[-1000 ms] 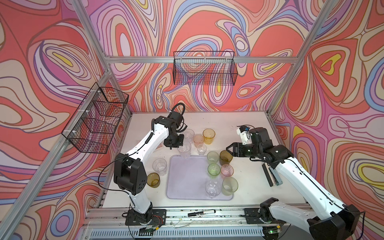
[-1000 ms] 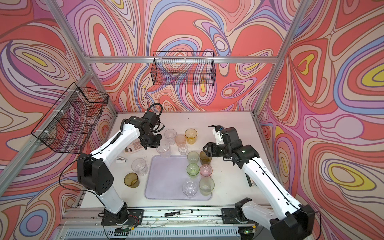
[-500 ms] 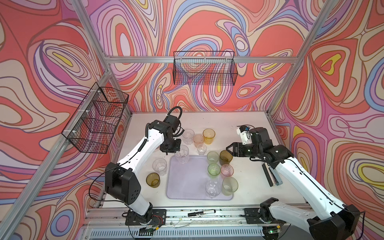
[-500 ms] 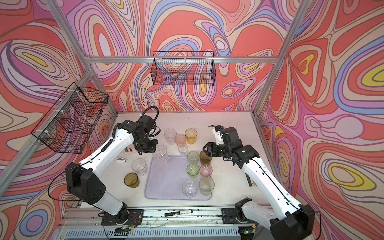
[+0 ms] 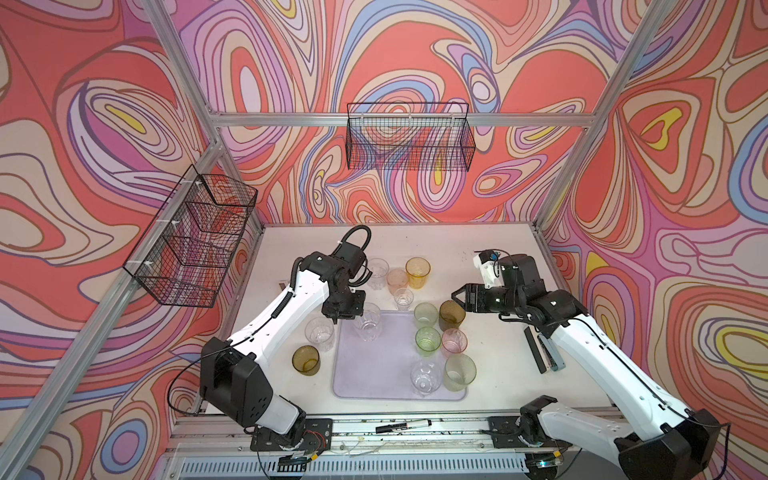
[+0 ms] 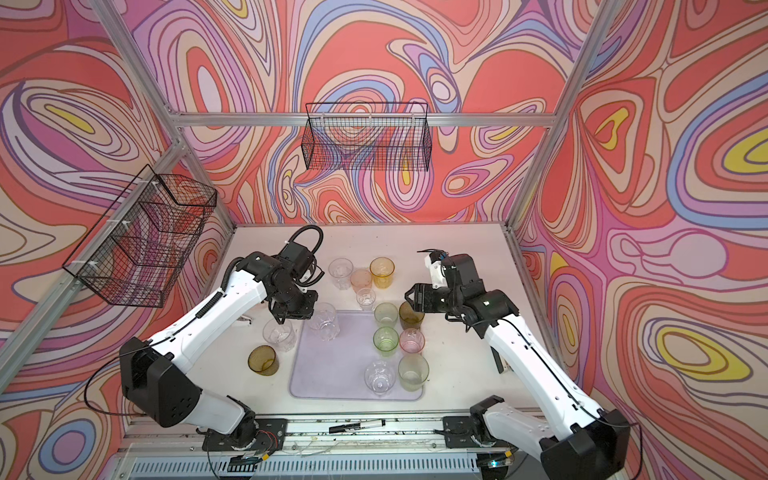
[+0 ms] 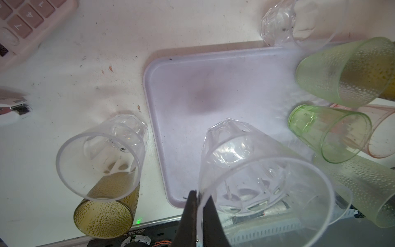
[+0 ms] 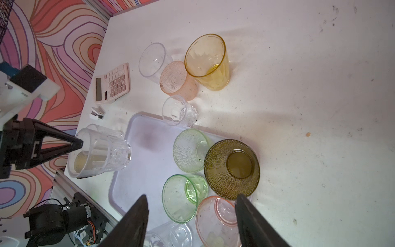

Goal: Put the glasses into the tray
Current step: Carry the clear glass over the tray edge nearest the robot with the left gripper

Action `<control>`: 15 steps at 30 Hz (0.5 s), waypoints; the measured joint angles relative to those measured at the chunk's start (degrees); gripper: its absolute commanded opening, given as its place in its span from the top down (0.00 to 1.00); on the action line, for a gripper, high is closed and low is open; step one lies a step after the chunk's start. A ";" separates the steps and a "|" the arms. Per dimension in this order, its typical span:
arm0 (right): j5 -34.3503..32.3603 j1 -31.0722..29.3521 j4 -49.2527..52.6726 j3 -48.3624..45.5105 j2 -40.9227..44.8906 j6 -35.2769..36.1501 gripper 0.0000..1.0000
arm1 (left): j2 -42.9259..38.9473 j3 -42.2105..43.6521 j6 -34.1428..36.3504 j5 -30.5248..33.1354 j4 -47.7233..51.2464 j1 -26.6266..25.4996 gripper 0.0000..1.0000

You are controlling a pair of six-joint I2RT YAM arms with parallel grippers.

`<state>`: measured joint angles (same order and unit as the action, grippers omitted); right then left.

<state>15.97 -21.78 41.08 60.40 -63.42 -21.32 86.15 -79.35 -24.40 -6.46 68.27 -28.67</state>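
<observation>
Olive-brown glass (image 5: 306, 360) and a plain clear glass (image 5: 319, 333) stand on the desk (image 5: 498, 257), left of the lavender tray (image 5: 374, 374) and outside it. Next to them, the left jaws are clenched on the rim of a faceted clear glass (image 5: 368, 326), which is at the tray's far left corner. Whether its base touches the tray floor cannot be told.

Step in hand: delivery of this glass. The next move calls for setting it upright on bare tray floor, inside the rim, then letting go.

Further right, five glasses occupy the tray's right side, among them a bright green glass (image 5: 428, 340) and a pink glass (image 5: 454, 340). Four more wait on the desk beyond the far edge, including an amber glass (image 5: 417, 272).

At right, the right jaws are released and empty, just beside a second olive-brown glass (image 5: 451, 315) at the tray's far right corner. Whether that glass sits fully inside the tray is unclear.
</observation>
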 measured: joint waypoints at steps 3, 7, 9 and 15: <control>0.00 0.00 -0.44 -0.04 0.00 -0.02 0.33 | -0.66 1.57 -1.36 -0.02 0.00 -1.44 1.00; 0.00 0.00 -0.61 -0.11 0.00 -0.02 0.33 | -2.03 3.78 -3.15 -0.02 -0.76 -3.15 1.00; 0.02 0.00 -0.74 -0.24 0.00 -0.04 0.33 | -2.93 5.09 -3.85 -0.02 -1.07 -3.78 1.00; 0.04 0.00 -0.81 -0.42 -0.02 -0.02 0.33 | -5.07 7.65 -5.73 0.07 -1.84 -5.42 1.00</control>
<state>16.01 -21.78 40.27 59.99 -63.44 -21.34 81.08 -71.70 -30.13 -6.39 66.43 -34.09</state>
